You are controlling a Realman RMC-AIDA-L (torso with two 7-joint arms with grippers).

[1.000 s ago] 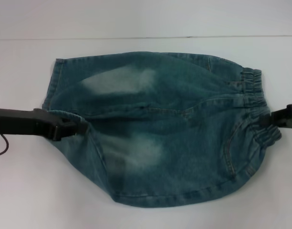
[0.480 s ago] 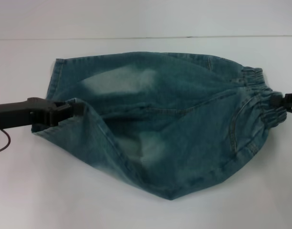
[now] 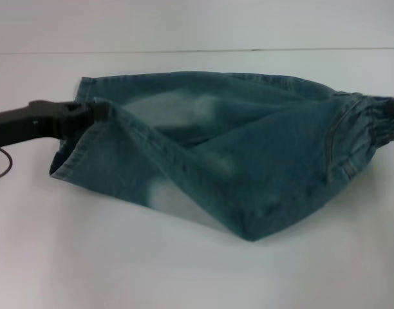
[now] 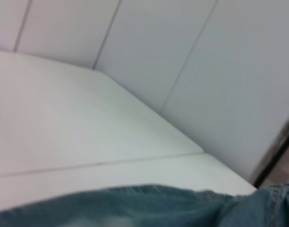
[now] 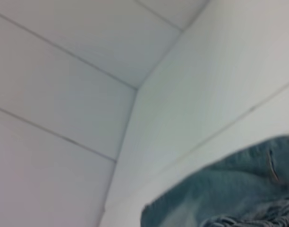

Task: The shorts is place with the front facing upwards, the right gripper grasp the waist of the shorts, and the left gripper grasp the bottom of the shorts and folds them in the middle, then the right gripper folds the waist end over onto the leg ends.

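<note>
The left claw point(image 3: 97, 111) is pinching the shorts' hem point(image 3: 75, 151); the right claw point(image 3: 391, 107) is clamping the waistband point(image 3: 377, 125), lifting the denim shorts point(image 3: 248, 148) between them.

Head cam: mounted high, faces fwd and down onto the white counter point(image 3: 184, 270). Frame takes in the whole shorts point(image 3: 248, 161), with a seam in the counter near the top.

Left wrist cam: sits low, close to the fabric, looks across the counter point(image 4: 64, 132) twd the panelled wall point(image 4: 191, 61). Only a denim strip point(image 4: 149, 208) shows along the frame's lower edge.

Right wrist cam: also low and very close, tilted view across the counter point(image 5: 220, 85) twd the wall panels point(image 5: 55, 94). Denim point(image 5: 229, 189) fills one corner.

Shared area: all three views show the shorts and the counter; both wrist views also catch the wall.
</note>
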